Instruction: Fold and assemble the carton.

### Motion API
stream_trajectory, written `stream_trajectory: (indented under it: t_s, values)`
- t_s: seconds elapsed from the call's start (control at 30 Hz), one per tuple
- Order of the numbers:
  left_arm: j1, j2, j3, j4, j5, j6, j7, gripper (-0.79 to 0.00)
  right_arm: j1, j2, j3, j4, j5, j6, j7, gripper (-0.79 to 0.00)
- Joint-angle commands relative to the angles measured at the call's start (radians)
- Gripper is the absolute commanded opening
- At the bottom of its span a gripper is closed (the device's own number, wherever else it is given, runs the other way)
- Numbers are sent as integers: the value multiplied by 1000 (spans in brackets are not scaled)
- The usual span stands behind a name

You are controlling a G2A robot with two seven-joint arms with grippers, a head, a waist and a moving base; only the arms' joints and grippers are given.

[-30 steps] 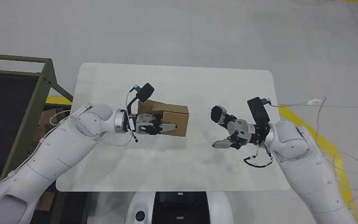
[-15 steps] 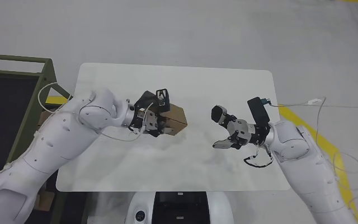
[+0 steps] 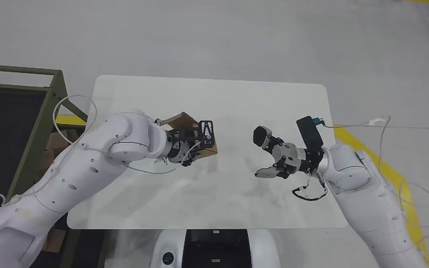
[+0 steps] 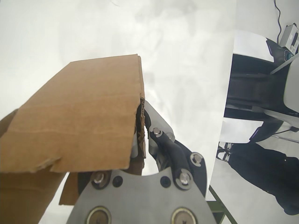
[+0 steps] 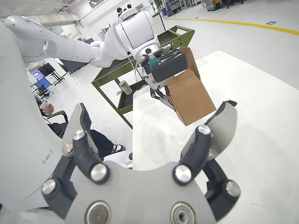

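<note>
Left gripper [image 4: 140,129] clamps the carton [image 4: 77,108] mid-frame, presenting it. Right gripper [image 3: 263,155] hangs wide open right of centre, likely to fold flaps.

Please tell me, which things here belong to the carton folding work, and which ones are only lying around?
For the job: carton, pinched in the left claw; right claw, open; table.

Lying about: green cart beside the table; small cup on the cart; cable on the floor.
</note>
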State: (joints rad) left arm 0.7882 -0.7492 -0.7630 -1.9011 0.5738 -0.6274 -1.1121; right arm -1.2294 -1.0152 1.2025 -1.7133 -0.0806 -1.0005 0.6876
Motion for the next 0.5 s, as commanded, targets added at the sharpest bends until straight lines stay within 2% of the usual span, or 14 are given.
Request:
stream_trajectory:
  t_s: [0.0, 0.1, 0.23, 0.37, 0.47]
  values:
    - [0, 0, 0, 0, 0, 0, 0, -785, 0, 0, 0, 0, 0, 0, 0, 0]
    - [14, -3, 28, -16, 89, 5, -21, -785, 0, 0, 0, 0, 0, 0, 0, 0]
    - [-2, -11, 83, -48, 217, 4, -85, -785, 0, 0, 0, 0, 0, 0, 0, 0]
    - [-42, -15, 192, -58, 330, -28, -53, -785, 0, 0, 0, 0, 0, 0, 0, 0]
    - [-93, -19, 283, -31, 373, -61, -20, -785, 0, 0, 0, 0, 0, 0, 0, 0]
